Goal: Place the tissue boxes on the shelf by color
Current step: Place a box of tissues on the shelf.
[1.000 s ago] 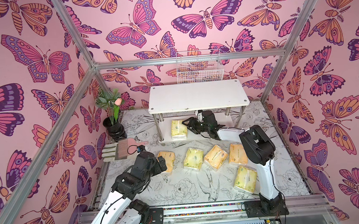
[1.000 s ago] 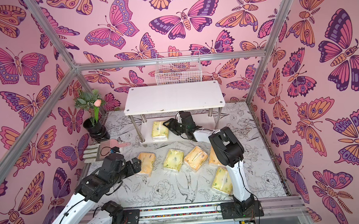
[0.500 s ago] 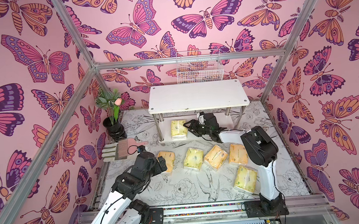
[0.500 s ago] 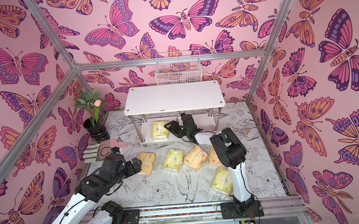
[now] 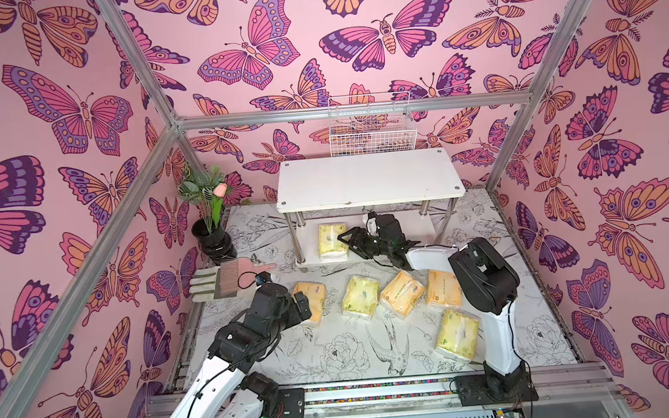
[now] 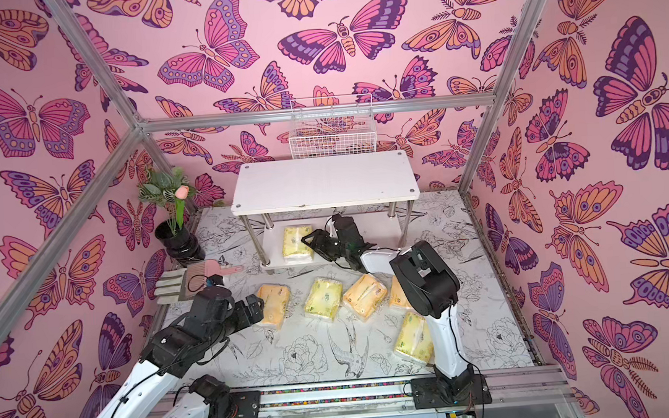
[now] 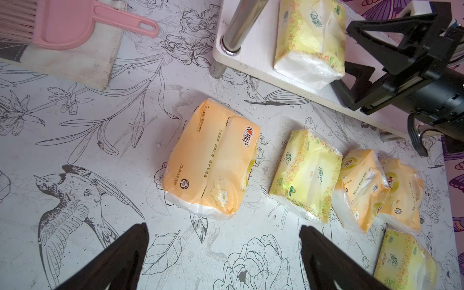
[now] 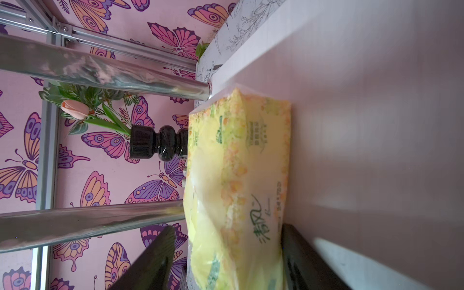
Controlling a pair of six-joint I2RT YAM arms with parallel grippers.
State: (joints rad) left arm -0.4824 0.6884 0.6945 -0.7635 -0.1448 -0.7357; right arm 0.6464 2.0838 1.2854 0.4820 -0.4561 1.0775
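Found shelved pale pack (image 5: 331, 240) lying flat on the lower board of the shelf (image 5: 368, 176), at the board's end toward the left arm, close to the front post there. Noted right gripper (image 5: 349, 243) reaching in under the shelf's top board, jaws spread apart at that pack's near end, gripping nothing; cannot tell whether a fingertip touches the wrap.

Counted five packs on the table (image 5: 334, 357) in front of the shelf: first orange pack (image 7: 211, 160) farthest toward the left arm, then middle pale pack (image 5: 360, 300), second orange pack (image 5: 402, 298) and third orange pack (image 5: 443, 289) apparently touching, last pale pack (image 5: 456, 334) farthest from the shelf.

Saw left gripper (image 7: 223, 228) hovering just short of first orange pack, jaws wide, empty.

Logged pink brush (image 5: 241, 273) and black vase (image 5: 211, 241) off the shelf's left-arm end, apart from all packs
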